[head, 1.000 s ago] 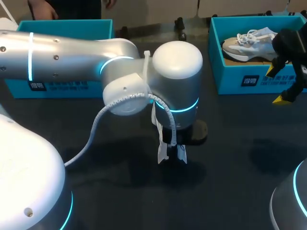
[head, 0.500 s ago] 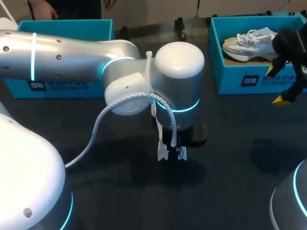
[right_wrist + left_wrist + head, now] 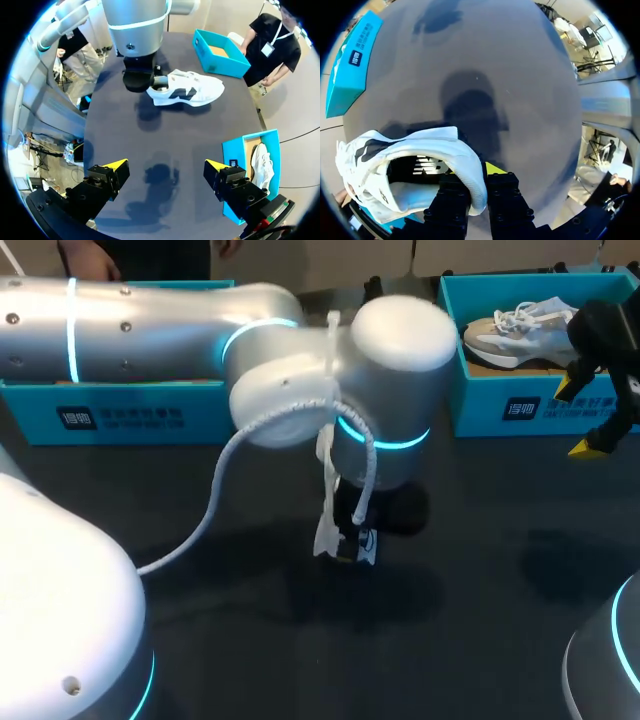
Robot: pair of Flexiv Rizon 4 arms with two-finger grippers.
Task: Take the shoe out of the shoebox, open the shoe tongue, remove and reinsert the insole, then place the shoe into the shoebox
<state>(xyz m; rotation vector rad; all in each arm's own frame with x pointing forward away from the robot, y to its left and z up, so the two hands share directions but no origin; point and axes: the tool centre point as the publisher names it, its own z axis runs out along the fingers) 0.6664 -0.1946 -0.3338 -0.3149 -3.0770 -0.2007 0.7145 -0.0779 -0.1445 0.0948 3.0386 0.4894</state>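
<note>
Shoe: white sneaker [image 3: 187,90] at mid-bench [image 3: 150,135], heel at the left hand, toe toward the empty shoebox [image 3: 220,52].
Left hand [image 3: 477,182]: pinching the heel collar.
Right hand [image 3: 164,167]: spread, well apart from the sneaker.
Nearer arm: left.

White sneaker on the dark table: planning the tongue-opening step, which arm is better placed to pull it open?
Right, probably. The left gripper is shut on the heel collar of the white sneaker; the right gripper is open and empty, sneaker ahead.
</note>
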